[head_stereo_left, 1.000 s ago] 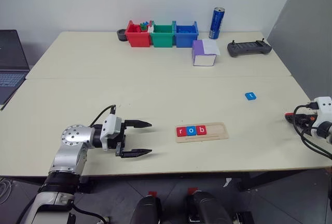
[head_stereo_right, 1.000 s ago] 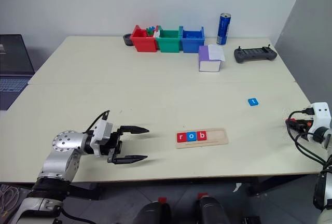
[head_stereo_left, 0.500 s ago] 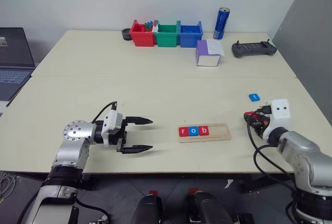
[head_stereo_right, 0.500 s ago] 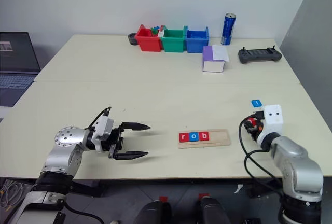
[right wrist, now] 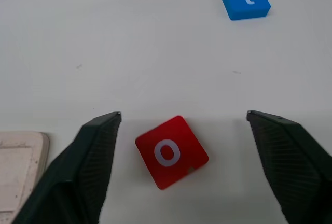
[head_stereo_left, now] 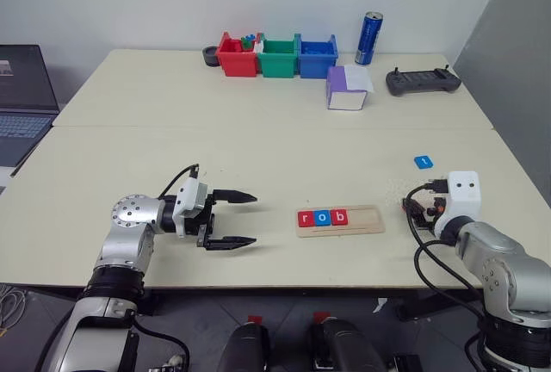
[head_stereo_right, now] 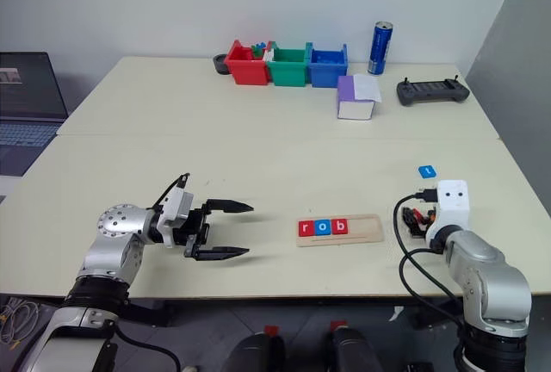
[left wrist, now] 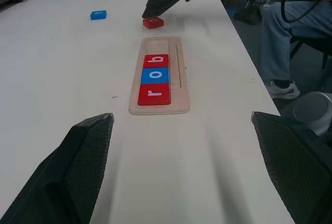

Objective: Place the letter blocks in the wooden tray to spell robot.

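Note:
The wooden tray (head_stereo_left: pixel 368 220) lies near the table's front edge, with a red r (head_stereo_left: pixel 305 218), a blue o (head_stereo_left: pixel 320 217) and a red b (head_stereo_left: pixel 337 216) side by side in its left part. To the right of the tray my right gripper (right wrist: pixel 182 114) is open, and a red o block (right wrist: pixel 171 152) lies flat on the table between its fingers. A blue t block (head_stereo_left: pixel 422 162) rests farther back on the right. My left gripper (head_stereo_left: pixel 252 218) hovers open and empty to the left of the tray, pointing at it.
Red (head_stereo_left: pixel 236 55), green (head_stereo_left: pixel 279 56) and blue (head_stereo_left: pixel 315 55) bins line the far edge, with a blue can (head_stereo_left: pixel 371 27), a purple-and-white box (head_stereo_left: pixel 346 88) and a black controller (head_stereo_left: pixel 423 82). A laptop (head_stereo_left: pixel 21 101) sits at the left. A person's leg (left wrist: pixel 290 32) is beyond the table's right side.
My right arm swung in from the table's right edge to just right of the tray. Its gripper has opened and the red o block now lies on the table. The left arm stayed put.

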`<state>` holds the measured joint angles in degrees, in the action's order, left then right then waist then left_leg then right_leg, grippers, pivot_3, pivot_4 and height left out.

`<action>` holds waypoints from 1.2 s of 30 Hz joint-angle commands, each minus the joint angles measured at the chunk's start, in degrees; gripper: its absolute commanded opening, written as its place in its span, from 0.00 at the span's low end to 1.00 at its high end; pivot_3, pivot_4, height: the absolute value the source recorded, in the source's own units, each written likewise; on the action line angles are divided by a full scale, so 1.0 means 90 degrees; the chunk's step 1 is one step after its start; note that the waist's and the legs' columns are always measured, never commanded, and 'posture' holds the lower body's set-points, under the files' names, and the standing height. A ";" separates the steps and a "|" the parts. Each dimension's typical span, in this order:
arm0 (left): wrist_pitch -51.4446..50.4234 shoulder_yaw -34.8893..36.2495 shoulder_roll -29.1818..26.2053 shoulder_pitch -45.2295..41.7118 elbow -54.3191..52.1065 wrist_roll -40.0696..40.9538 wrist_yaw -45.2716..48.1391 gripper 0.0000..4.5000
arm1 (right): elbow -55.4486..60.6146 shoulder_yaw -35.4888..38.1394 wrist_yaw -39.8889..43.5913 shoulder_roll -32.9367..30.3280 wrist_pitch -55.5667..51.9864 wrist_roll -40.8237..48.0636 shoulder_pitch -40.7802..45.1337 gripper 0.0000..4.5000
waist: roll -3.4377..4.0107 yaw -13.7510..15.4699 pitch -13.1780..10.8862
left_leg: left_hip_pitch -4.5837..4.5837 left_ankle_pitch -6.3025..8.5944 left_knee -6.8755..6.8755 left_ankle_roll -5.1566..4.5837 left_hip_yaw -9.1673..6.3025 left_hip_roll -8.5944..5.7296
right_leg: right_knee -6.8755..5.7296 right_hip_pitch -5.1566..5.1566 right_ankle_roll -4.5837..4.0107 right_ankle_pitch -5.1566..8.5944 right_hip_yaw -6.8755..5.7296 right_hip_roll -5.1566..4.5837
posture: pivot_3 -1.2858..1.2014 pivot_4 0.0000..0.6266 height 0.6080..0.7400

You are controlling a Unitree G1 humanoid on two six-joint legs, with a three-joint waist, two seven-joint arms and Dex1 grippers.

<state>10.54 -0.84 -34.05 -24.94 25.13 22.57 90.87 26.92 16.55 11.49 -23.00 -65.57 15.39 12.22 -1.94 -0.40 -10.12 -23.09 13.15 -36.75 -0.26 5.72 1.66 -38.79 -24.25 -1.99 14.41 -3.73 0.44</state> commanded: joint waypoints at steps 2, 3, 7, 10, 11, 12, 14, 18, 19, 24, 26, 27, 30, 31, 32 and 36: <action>0.0085 0.0091 -0.0029 0.0026 -0.0122 0.0036 -0.0022 1.00 | -0.0397 0.0111 0.1332 -0.1447 0.0459 0.0368 0.0516 0.99 | -0.0002 0.0007 -0.0001 | -0.0001 0.0000 -0.0001 -0.0001 -0.0002 0.0000 | 0.0008 0.0002 0.0000 0.0000 -0.0003 0.0000 | 0.52 0.24 1.00; 0.0074 0.0083 -0.0018 0.0025 -0.0152 0.0031 -0.0047 1.00 | -0.0696 -0.0123 0.2048 -0.2016 0.1107 0.0307 0.0516 0.99 | -0.0002 0.0013 -0.0001 | -0.0002 0.0001 0.0001 -0.0001 -0.0003 -0.0001 | 0.0012 0.0003 0.0000 0.0000 -0.0005 0.0000 | 0.52 0.24 1.00; 0.0062 0.0049 0.0004 0.0086 -0.0299 0.0026 -0.0096 1.00 | -0.2501 -0.1370 0.5293 -0.3768 0.3972 -0.0072 0.0488 0.99 | -0.0003 0.0025 -0.0002 | -0.0004 0.0012 0.0009 -0.0020 -0.0015 0.0000 | 0.0044 0.0012 0.0001 0.0000 -0.0016 0.0007 | 0.52 0.24 1.00; 0.0085 0.0070 -0.0011 0.0098 -0.0308 0.0020 -0.0098 1.00 | -0.4354 -0.2245 0.6880 -0.4177 0.5663 -0.0583 0.1347 0.99 | -0.0002 -0.0011 -0.0006 | -0.0005 0.0015 0.0015 -0.0026 -0.0021 0.0016 | 0.0081 0.0023 0.0009 -0.0005 -0.0019 0.0026 | 0.52 0.24 1.00; 0.0095 0.0086 -0.0027 0.0105 -0.0316 0.0014 -0.0109 1.00 | -0.5025 -0.2537 0.7285 -0.4153 0.6246 -0.0823 0.1838 0.99 | 0.0000 -0.0025 -0.0008 | -0.0007 0.0015 0.0013 -0.0026 -0.0013 0.0016 | 0.0079 0.0019 0.0009 -0.0006 -0.0010 0.0028 | 0.52 0.24 1.00; 0.0096 0.0101 -0.0042 0.0121 -0.0341 0.0012 -0.0123 1.00 | -0.5642 -0.2790 0.7633 -0.4083 0.6692 -0.1028 0.2325 0.99 | 0.0003 -0.0053 -0.0011 | -0.0008 0.0015 0.0012 -0.0026 -0.0010 0.0015 | 0.0078 0.0017 0.0009 -0.0006 -0.0006 0.0028 | 0.52 0.24 1.00; 0.0093 0.0121 -0.0068 0.0179 -0.0421 0.0015 -0.0159 1.00 | -0.6663 -0.3163 0.8138 -0.3888 0.7494 -0.1364 0.3099 0.99 | 0.0008 -0.0113 -0.0015 | -0.0010 0.0015 0.0009 -0.0025 -0.0007 0.0014 | 0.0073 0.0014 0.0010 -0.0007 -0.0003 0.0028 | 0.52 0.24 1.00; 0.0039 0.0185 -0.0127 0.0444 -0.0710 0.0071 -0.0282 1.00 | -0.8289 -0.3619 0.8694 -0.3505 0.8794 -0.1920 0.4122 0.99 | 0.0007 -0.0129 -0.0014 | -0.0008 0.0014 0.0010 -0.0023 -0.0009 0.0019 | 0.0073 0.0017 0.0007 -0.0006 -0.0006 0.0030 | 0.52 0.24 1.00; 0.0028 0.0201 -0.0140 0.0491 -0.0756 0.0080 -0.0299 1.00 | -0.8551 -0.3670 0.8825 -0.3438 0.8983 -0.1985 0.4272 0.99 | 0.0007 -0.0125 -0.0015 | -0.0009 0.0013 0.0011 -0.0023 -0.0008 0.0018 | 0.0073 0.0016 0.0006 -0.0006 -0.0004 0.0029 | 0.52 0.24 1.00; -0.0031 0.0244 -0.0200 0.0707 -0.1007 0.0103 -0.0419 1.00 | -0.9428 -0.4359 0.9001 -0.3331 0.9927 -0.2135 0.4720 0.99 | 0.0013 -0.0108 -0.0018 | -0.0011 0.0013 0.0008 -0.0021 -0.0001 0.0012 | 0.0071 0.0016 0.0004 -0.0006 0.0000 0.0017 | 0.52 0.24 1.00; -0.0045 0.0253 -0.0219 0.0759 -0.1068 0.0113 -0.0442 1.00 | -0.9758 -0.4416 0.8947 -0.3204 1.0238 -0.2440 0.4889 0.99 | 0.0017 -0.0108 -0.0020 | -0.0010 0.0013 0.0002 -0.0022 0.0004 0.0008 | 0.0067 0.0016 0.0003 -0.0007 0.0003 0.0012 | 0.52 0.24 1.00; -0.0054 0.0254 -0.0230 0.0781 -0.1101 0.0115 -0.0463 1.00 | -0.9898 -0.4475 0.8916 -0.3166 1.0415 -0.2593 0.4943 0.99 | 0.0017 -0.0108 -0.0021 | -0.0009 0.0013 -0.0004 -0.0022 0.0005 0.0006 | 0.0061 0.0017 0.0003 -0.0007 0.0004 0.0009 | 0.52 0.24 1.00; -0.0088 0.0283 -0.0282 0.0852 -0.1203 0.0128 -0.0523 1.00 | -1.0188 -0.4513 0.8933 -0.3039 1.0745 -0.2805 0.5044 0.99 | 0.0017 -0.0109 -0.0020 | -0.0006 0.0013 -0.0014 -0.0022 0.0005 0.0002 | 0.0040 0.0016 -0.0001 -0.0005 0.0004 0.0003 | 0.52 0.24 1.00; -0.0109 0.0303 -0.0308 0.0886 -0.1246 0.0142 -0.0540 1.00 | -1.0252 -0.4480 0.8956 -0.2978 1.0780 -0.2817 0.5077 0.99 | 0.0017 -0.0109 -0.0020 | -0.0002 0.0014 -0.0015 -0.0021 0.0009 0.0000 | 0.0031 0.0016 -0.0005 -0.0002 0.0007 0.0000 | 0.52 0.24 1.00; -0.0128 0.0321 -0.0333 0.0910 -0.1274 0.0156 -0.0551 1.00 | -1.0307 -0.4457 0.8980 -0.2923 1.0806 -0.2827 0.5110 0.99 | 0.0017 -0.0117 -0.0020 | 0.0002 0.0014 -0.0015 -0.0021 0.0015 -0.0001 | 0.0025 0.0016 -0.0007 -0.0001 0.0011 -0.0002 | 0.52 0.24 1.00; -0.0185 0.0366 -0.0396 0.0992 -0.1360 0.0187 -0.0612 1.00 | -1.0537 -0.4427 0.8864 -0.2715 1.0875 -0.3001 0.5225 0.99 | 0.0017 -0.0135 -0.0020 | 0.0020 0.0013 -0.0017 -0.0021 0.0032 0.0002 | -0.0007 0.0014 -0.0017 0.0005 0.0024 -0.0002 | 0.52 0.24 1.00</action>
<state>8.98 0.96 -36.75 -16.11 15.07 22.87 85.62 -67.16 -23.89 87.90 -47.52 30.99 -10.83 57.61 -1.79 -1.61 -10.30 -22.89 13.27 -36.91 -0.44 6.00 1.69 -38.88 -24.13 -2.15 14.46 -3.52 0.43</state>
